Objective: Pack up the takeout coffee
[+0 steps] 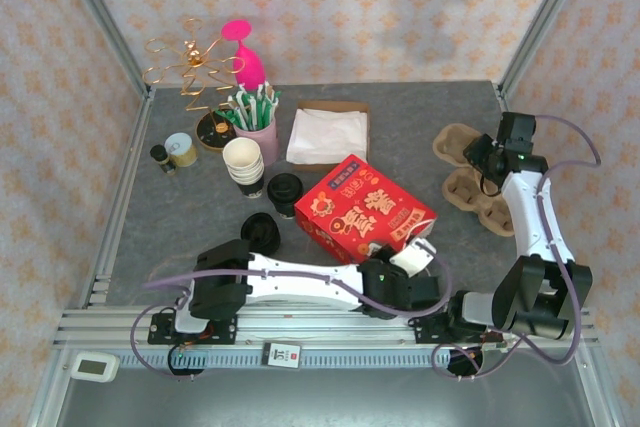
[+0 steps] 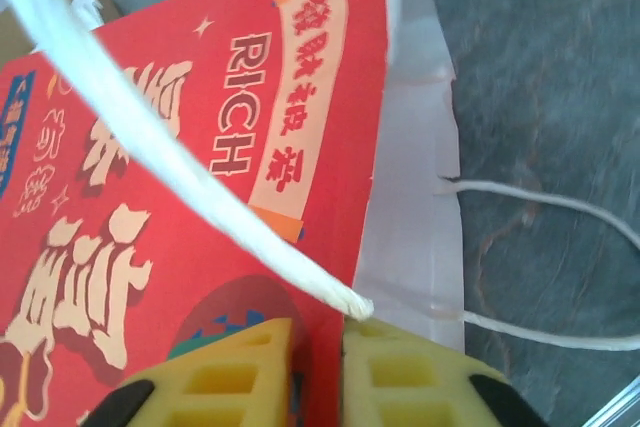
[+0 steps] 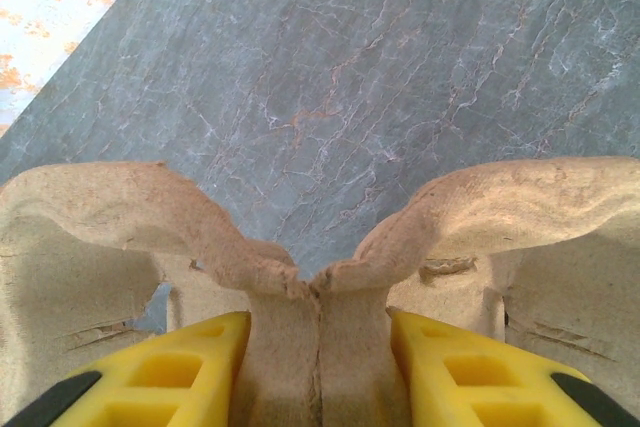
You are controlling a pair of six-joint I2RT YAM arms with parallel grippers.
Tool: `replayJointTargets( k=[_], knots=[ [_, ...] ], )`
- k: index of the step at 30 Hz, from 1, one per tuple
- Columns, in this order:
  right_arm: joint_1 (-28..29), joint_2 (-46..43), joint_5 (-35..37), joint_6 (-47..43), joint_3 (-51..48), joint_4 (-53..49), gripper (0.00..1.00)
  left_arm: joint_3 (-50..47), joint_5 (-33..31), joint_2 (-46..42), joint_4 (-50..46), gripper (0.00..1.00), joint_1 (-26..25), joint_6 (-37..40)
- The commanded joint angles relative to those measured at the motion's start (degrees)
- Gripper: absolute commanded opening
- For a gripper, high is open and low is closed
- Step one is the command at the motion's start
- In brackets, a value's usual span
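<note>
Left gripper had its yellow fingers drawn nearly together on the top edge of the red paper takeout bag, right where a white twisted cord handle met the paper. A second white cord loop lay on the grey marbled table beside the bag's white inner lining. The bag's side carried the word "RICH" in cream capitals, a cream banner of red Chinese characters beside it, and larger cream characters lower down that I could not read.

From above, that bag lay flat near the middle of the table, its front printed with big gold characters, and the left gripper sat at its near right corner. The right gripper was at the far right, over the brown moulded-pulp cup carrier. Its wrist view showed the fingers clamped on the carrier's raised centre ridge, with a cup well curving away on each side.

A stack of white paper cups stood left of the bag, with two black lids nearby. Behind were a pink cup of green-and-white sticks and white napkins in a cardboard tray.
</note>
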Motion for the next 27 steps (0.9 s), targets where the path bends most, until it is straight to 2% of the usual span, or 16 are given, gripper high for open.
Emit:
replayJointTargets(
  k=[1, 6, 11, 14, 16, 21, 24, 27],
  knots=[
    [-0.4, -2.6, 0.6, -0.3, 2.3, -1.6, 0.37, 1.9, -2.2, -4.2, -1.3, 0.09, 1.5, -1.5],
    [-0.4, -3.7, 0.2, -0.2, 3.5, -2.9, 0.37, 4.2, -0.4, -7.0, -1.5, 0.00, 2.1, -2.7],
    [-0.4, -5.5, -0.7, -0.2, 7.1, -5.1, 0.38, 9.2, 3.1, -10.6, 2.4, 0.00, 3.6, -4.6],
    [-0.4, -5.9, -0.7, -0.6, 9.6, -7.2, 0.38, 10.4, 6.6, -14.1, 5.4, 0.00, 5.6, -8.8],
    [-0.4, -5.9, -1.1, -1.2, 11.7, -9.1, 0.38, 8.9, 8.1, -16.9, 7.7, 0.00, 6.6, -10.9],
    [-0.4, -5.9, -2.6, -1.9, 16.1, -11.3, 0.38, -0.4, 17.7, -24.3, 14.8, 0.00, 12.1, -18.8],
    [-0.5, -5.9, -3.1, -2.5, 17.4, -12.3, 0.38, -7.1, 21.8, -28.2, 19.2, 0.00, 15.1, -20.5],
    [-0.4, -5.9, -3.7, -3.0, 18.1, -13.1, 0.38, -8.6, 22.7, -28.8, 18.2, 0.00, 17.3, -20.5]
  ],
)
